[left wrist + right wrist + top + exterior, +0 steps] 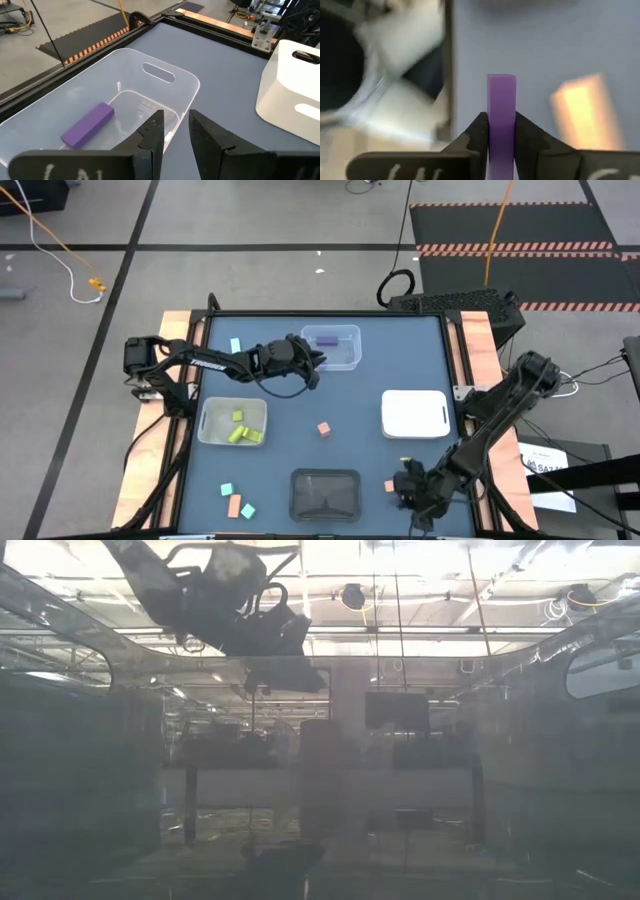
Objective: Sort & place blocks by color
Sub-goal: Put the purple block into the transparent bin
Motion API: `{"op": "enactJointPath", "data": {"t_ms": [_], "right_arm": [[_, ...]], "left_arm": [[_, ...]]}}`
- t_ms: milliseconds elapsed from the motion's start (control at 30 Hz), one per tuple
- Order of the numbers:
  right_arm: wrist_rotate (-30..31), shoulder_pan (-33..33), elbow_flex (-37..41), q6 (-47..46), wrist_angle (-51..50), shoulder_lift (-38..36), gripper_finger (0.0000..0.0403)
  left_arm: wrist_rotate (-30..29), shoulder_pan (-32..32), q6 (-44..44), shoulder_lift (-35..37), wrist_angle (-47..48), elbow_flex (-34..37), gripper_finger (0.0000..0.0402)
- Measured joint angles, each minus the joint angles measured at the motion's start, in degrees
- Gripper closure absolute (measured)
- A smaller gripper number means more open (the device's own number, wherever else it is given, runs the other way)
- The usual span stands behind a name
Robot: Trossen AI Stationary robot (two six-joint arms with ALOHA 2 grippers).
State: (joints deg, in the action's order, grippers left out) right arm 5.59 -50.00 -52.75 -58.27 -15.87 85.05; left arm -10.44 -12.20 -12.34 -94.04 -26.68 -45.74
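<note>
- High view: the right hand point(408, 490) is low over the near right part of the blue worktop point(370, 385), well toward the camera from the white tray point(414, 413), with a salmon block point(389, 486) just beside it. The left hand point(312, 360) hangs at the near left edge of the clear tray point(345, 348), where one purple bar point(324, 337) already lies. Yellow-green pieces point(240, 434) sit in the translucent tray point(207, 425), far left of the white tray; a salmon cube point(324, 429) lies on open worktop to the white tray's left; the black tray point(325, 493) holds nothing visible.
- Low view: hazy. One dark arm point(225, 605) crosses the top; no block can be made out.
- Left wrist view: the left hand point(175, 131), fingers narrowly apart and gripping nothing, looks into the clear tray point(165, 95) at the purple bar point(88, 124); the white tray point(295, 90) stands beyond.
- Right wrist view: the right hand point(501, 131) is clamped on a second purple bar point(501, 107), a salmon block point(584, 107) close alongside.
- Step in hand, by the look of it: pickup of a purple piece. The next move likely calls for lifting it clear of the salmon neighbour and carrying it past the white tray to the clear tray, which the left hand now crowds.
</note>
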Motion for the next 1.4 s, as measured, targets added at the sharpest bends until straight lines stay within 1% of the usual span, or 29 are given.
{"op": "enactJointPath", "data": {"t_ms": [67, 167, 233, 300, 367, 467, 600, 633, 700, 767, 867, 933, 1000, 1133, 1233, 1333, 1400], "right_arm": [[8.6, 0.8, 0.1, 5.5, -0.5, -2.7, 0.0354], [23.9, 2.9, 0.0, 15.5, -2.8, -7.0, 0.0355], [34.7, 5.4, 0.0, 22.4, -4.5, -9.2, 0.0355], [43.8, 8.4, 0.0, 29.6, -4.3, -11.4, 0.0355], [49.8, 12.0, 0.0, 36.9, -3.6, -13.5, 0.0355], [52.7, 18.3, 0.0, 48.1, -1.2, -15.4, 0.0355], [52.6, 26.8, 0.0, 62.7, 4.3, -16.3, 0.0354], [51.7, 28.7, 0.0, 66.1, 5.3, -16.3, 0.0354], [47.6, 32.3, 0.0, 72.0, 7.1, -16.2, 0.0354], [42.4, 35.8, 0.0, 74.8, 9.2, -16.2, 0.0354], [33.9, 40.2, 0.0, 75.9, 11.6, -16.2, 0.0354], [28.6, 42.6, 0.0, 76.4, 12.1, -16.2, 0.0354], [24.4, 44.6, 0.0, 76.9, 12.2, -16.2, 0.0354], [17.8, 47.6, 0.0, 75.9, 12.3, -16.2, 0.0354], [11.9, 49.4, 0.0, 73.2, 12.7, -16.2, 0.0354], [5.7, 50.2, 0.0, 71.9, 14.3, -16.0, 0.0353], [3.1, 50.3, 0.9, 72.3, 17.1, -15.7, 0.0353]], "left_arm": [[0.0, 0.4, -0.8, 0.0, 0.0, 0.0, 0.0311], [0.0, 1.4, -2.6, 0.0, -0.1, 0.0, 0.0311], [0.0, 2.2, -3.4, 0.0, -0.2, 0.0, 0.0311], [0.0, 3.3, -3.4, 0.0, -0.6, 0.0, 0.0311], [0.0, 4.3, -3.2, 0.0, -1.2, 0.0, 0.0311], [0.0, 6.0, -2.8, 0.0, -4.0, 0.0, 0.0311], [0.0, 8.0, 0.8, 0.0, -10.0, 0.0, 0.0311], [0.0, 8.4, 2.0, 0.0, -11.9, 0.0, 0.0311], [0.1, 9.0, 4.3, 0.0, -16.3, 0.0, 0.0311], [0.1, 9.3, 6.6, 0.0, -19.8, 0.0, 0.0311], [0.1, 9.9, 11.2, 0.0, -23.1, 0.0, 0.0301], [0.0, 10.4, 14.0, 0.0, -23.6, 0.0, 0.0284], [0.0, 11.2, 16.4, 0.0, -23.6, 0.0, 0.0259], [0.0, 12.7, 20.4, 0.0, -24.3, 0.0, 0.0198], [-0.2, 14.0, 27.4, 0.0, -26.7, 0.0, 0.0156], [-0.6, 14.8, 34.2, 0.0, -27.9, 0.0, 0.0126], [-0.7, 15.3, 35.4, 0.0, -28.1, 0.0, 0.0116]]}}
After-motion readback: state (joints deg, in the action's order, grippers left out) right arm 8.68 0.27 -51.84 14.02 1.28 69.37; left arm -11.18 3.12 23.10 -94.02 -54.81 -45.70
